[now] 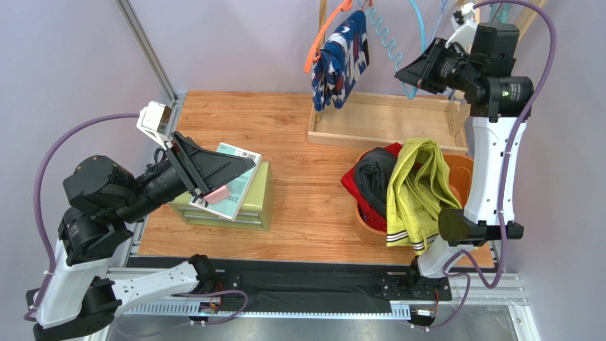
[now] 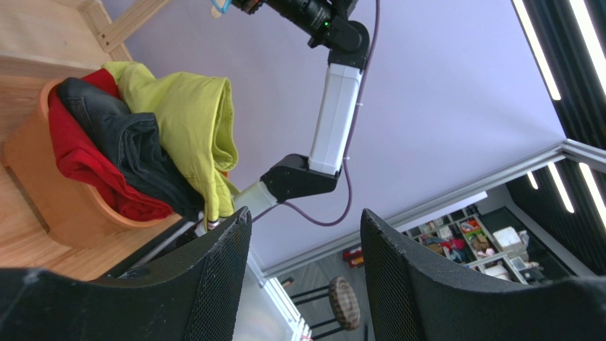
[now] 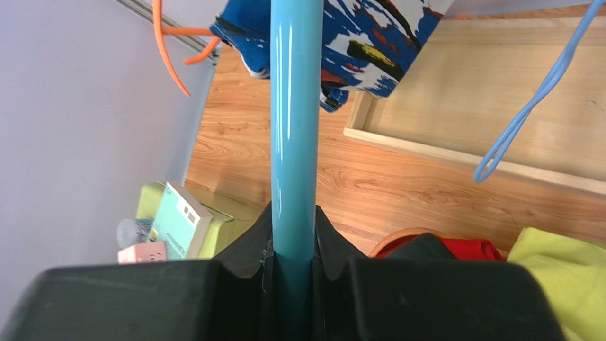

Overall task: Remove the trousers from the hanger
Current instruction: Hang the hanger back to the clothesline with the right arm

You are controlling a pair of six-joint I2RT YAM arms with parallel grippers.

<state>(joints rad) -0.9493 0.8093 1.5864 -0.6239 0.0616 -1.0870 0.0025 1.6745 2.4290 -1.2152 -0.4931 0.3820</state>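
Jaws of the right gripper (image 3: 293,284) pinch a teal hanger (image 3: 293,135), the left gripper (image 2: 306,227) gapes empty; three trousers (image 1: 416,192) fill the basket (image 1: 364,226) by the table's (image 1: 299,206) right edge, navy pair (image 1: 341,60) not yet off its orange hanger (image 1: 320,37).

Walls (image 1: 235,42): light purple, plain, at back & both sides.
Table (image 1: 306,185): brown wood boards w/ wavy grain.
Post (image 1: 146,46): grey metal, slants up the back left corner.
Lights (image 2: 537,50): long white strips on a dark ceiling.
Stool (image 2: 345,302): round seat, thin black legs, far off.
Shelves (image 2: 473,241): far off, full of small stuff, too blurry to tell.
Floor (image 2: 306,273): grey, under the stool.
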